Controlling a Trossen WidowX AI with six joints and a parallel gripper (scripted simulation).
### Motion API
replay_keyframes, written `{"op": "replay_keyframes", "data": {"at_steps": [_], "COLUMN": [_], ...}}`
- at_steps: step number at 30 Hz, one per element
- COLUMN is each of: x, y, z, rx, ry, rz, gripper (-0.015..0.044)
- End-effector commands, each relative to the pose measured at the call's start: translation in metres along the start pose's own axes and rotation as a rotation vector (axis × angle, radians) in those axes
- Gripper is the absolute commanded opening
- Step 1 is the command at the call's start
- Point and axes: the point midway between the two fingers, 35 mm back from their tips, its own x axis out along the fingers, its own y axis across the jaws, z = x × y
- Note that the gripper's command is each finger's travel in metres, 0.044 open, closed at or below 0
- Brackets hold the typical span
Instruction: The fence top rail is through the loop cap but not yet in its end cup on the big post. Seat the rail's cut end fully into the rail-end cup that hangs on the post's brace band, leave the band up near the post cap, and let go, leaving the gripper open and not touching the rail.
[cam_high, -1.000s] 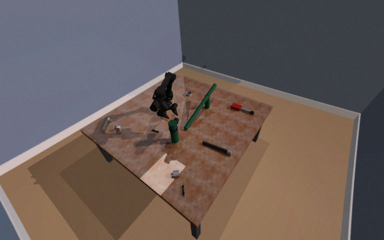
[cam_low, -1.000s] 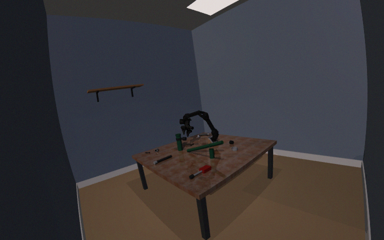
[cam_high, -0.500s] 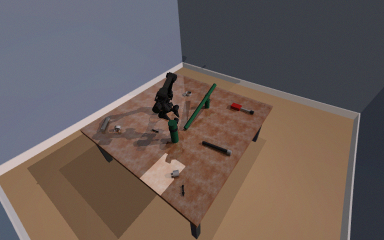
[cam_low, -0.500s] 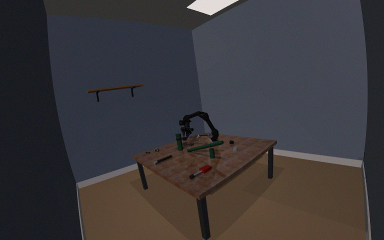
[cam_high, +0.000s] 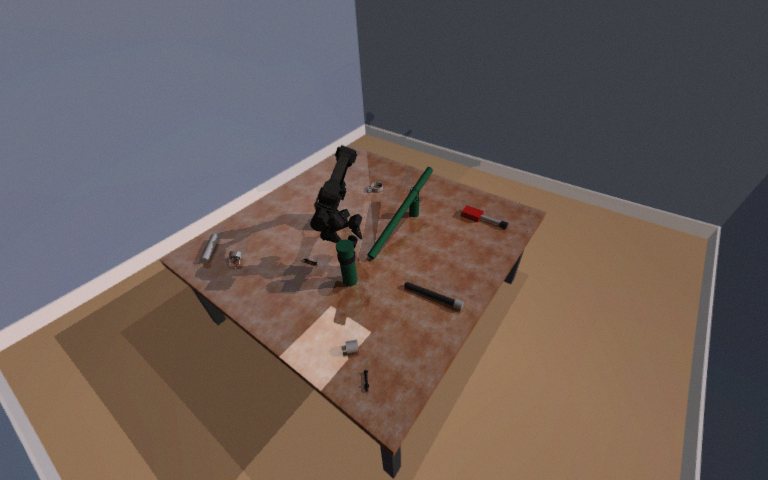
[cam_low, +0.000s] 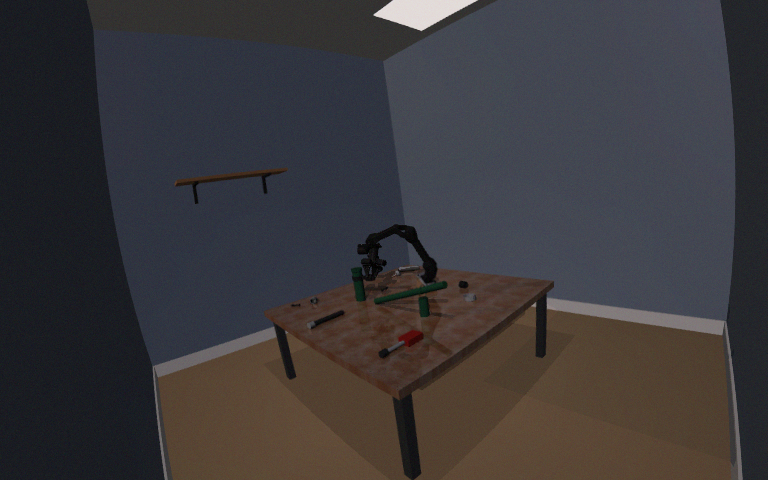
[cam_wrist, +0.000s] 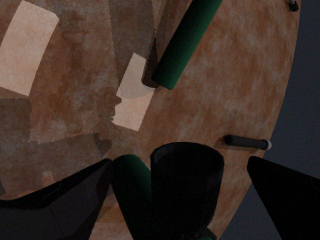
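The green top rail (cam_high: 399, 217) (cam_low: 407, 293) (cam_wrist: 182, 47) slants across the small green post (cam_high: 414, 208) (cam_low: 423, 307). Its cut end is outside the black rail-end cup (cam_high: 352, 240) (cam_wrist: 187, 185), with a visible gap in the wrist view. The cup is at the upper part of the big green post (cam_high: 348, 273) (cam_low: 359, 292) (cam_wrist: 131, 182), on its dark brace band (cam_high: 346, 259) (cam_low: 356, 277). My gripper (cam_high: 348, 237) (cam_wrist: 181, 165) is open and empty above and beside the post top. Its fingers are on either side of the cup in the wrist view; contact cannot be told.
A black tube (cam_high: 433, 295) (cam_low: 328, 318) (cam_wrist: 246, 142) and a red-handled tool (cam_high: 472, 213) (cam_low: 410, 338) lie on the table. A grey fitting (cam_high: 351, 346), a grey cylinder (cam_high: 210, 247) and a small black part (cam_high: 366, 380) lie farther from the rail.
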Motion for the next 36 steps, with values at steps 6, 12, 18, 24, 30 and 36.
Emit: {"op": "replay_keyframes", "data": {"at_steps": [6, 12, 18, 24, 30, 36], "x": [0.016, 0.025, 0.026, 0.026, 0.026, 0.029], "y": [0.0, 0.0, 0.0, 0.0, -0.001, -0.005], "z": [0.001, 0.002, 0.003, 0.003, 0.002, 0.002], "rx": [-0.006, -0.014, -0.014, -0.014, -0.008, 0.037], "ry": [-0.009, -0.014, -0.014, -0.014, -0.011, 0.016], "rz": [0.002, 0.005, 0.005, 0.005, 0.006, 0.005], "gripper": [0.044, 0.044, 0.0309, 0.0151, 0.0033, 0.0]}}
